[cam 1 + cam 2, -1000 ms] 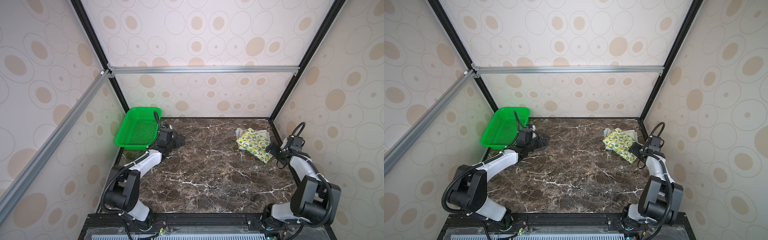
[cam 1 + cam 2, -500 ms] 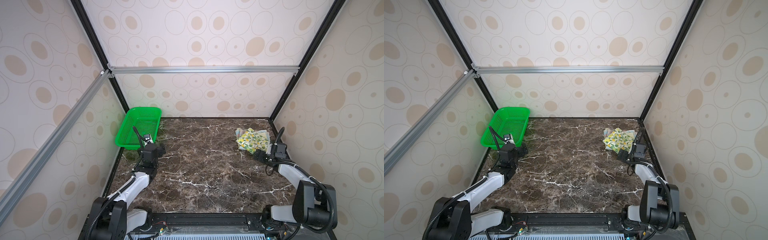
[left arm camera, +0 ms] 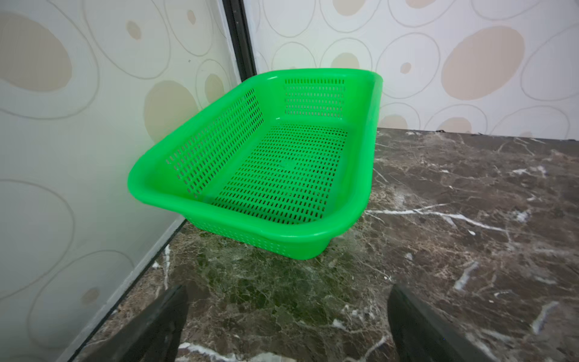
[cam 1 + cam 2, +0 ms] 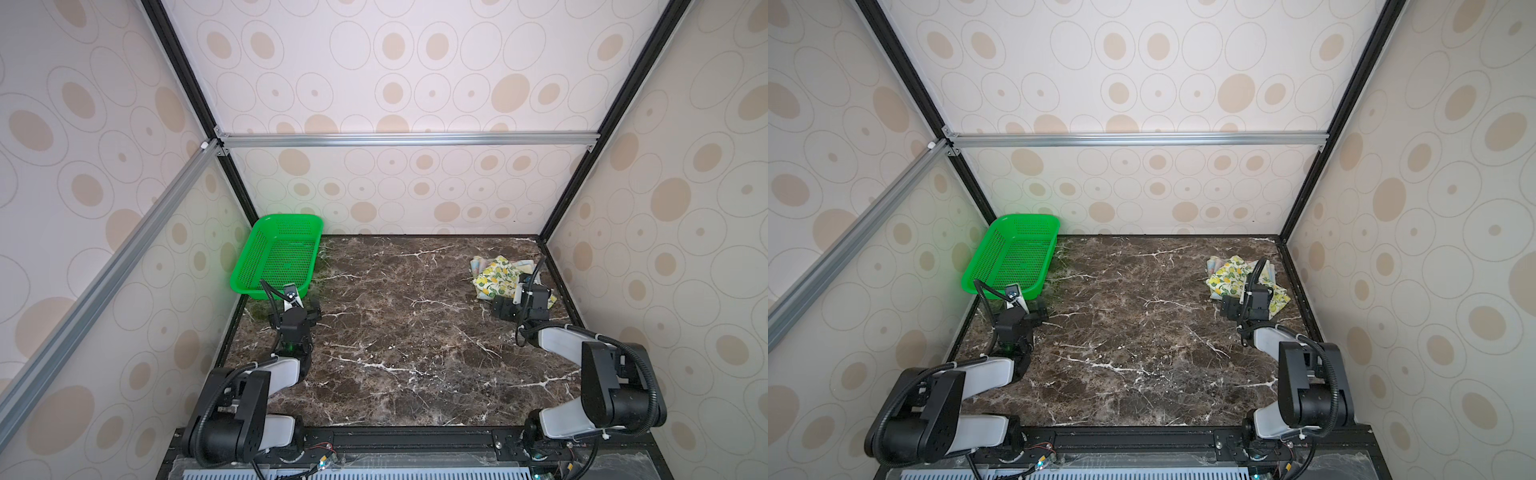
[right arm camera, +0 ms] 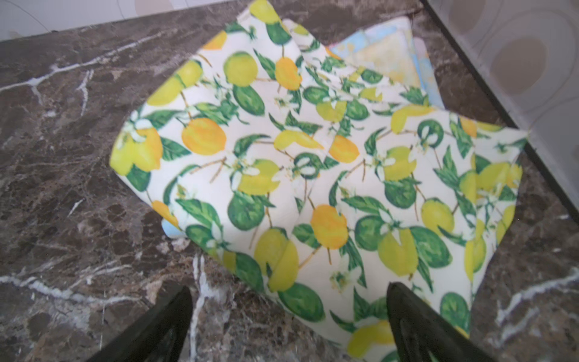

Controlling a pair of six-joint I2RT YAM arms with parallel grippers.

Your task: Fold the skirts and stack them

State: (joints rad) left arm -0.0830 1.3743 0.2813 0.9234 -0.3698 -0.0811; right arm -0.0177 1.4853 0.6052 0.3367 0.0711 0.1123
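Note:
The lemon-print skirt [image 4: 496, 277] [image 4: 1230, 277] lies folded at the back right of the marble table. In the right wrist view this lemon skirt [image 5: 313, 163] rests on the pastel blue-yellow skirt [image 5: 382, 53], whose edges peek out beyond it. My right gripper [image 4: 503, 308] [image 4: 1229, 307] [image 5: 288, 290] is open just in front of the stack. One finger is over the lemon cloth's near edge and the other over bare table; nothing is between them. My left gripper [image 4: 309, 312] [image 4: 1038, 314] [image 3: 288, 290] is open and empty above the table, just in front of the basket.
A green mesh basket [image 4: 286, 218] [image 4: 1025, 217] [image 3: 250, 218] stands empty in the back left corner, tilted against the side wall. Patterned walls with black frame posts close in the dark marble table [image 4: 395, 353] on three sides.
Both arms have pulled back toward the front. The left gripper moved from the basket's right side to in front of it. The right gripper moved from the stack's right side to its front.

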